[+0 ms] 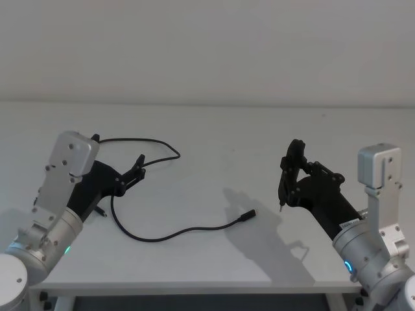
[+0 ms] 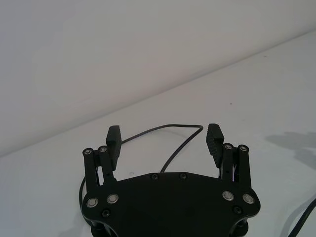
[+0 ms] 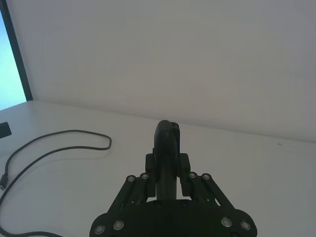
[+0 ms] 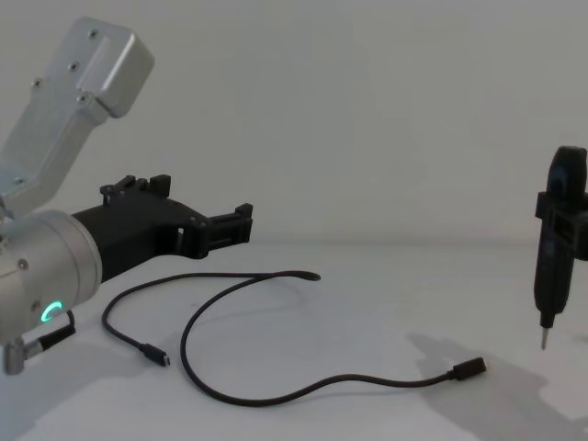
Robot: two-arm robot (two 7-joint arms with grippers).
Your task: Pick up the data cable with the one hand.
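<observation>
Left gripper (image 1: pixel 137 170) hovering low, fingers spread, above cable's (image 1: pixel 194 228) near loop. Cable lying slack on table (image 1: pixel 259 139), trailing toward centre and right. Right gripper (image 1: pixel 290 173) pinching slim tool (image 4: pixel 551 248), well apart. Left arm nearer.

Cable (image 1: pixel 188 229) on tbl (image 1: pixel 214 129), below L hand (image 1: pixel 140 166).

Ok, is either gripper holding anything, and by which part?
The right gripper is shut on the slim black tool, around its upper body, metal tip down. The left gripper is open and holds nothing; the data cable lies on the table.
</observation>
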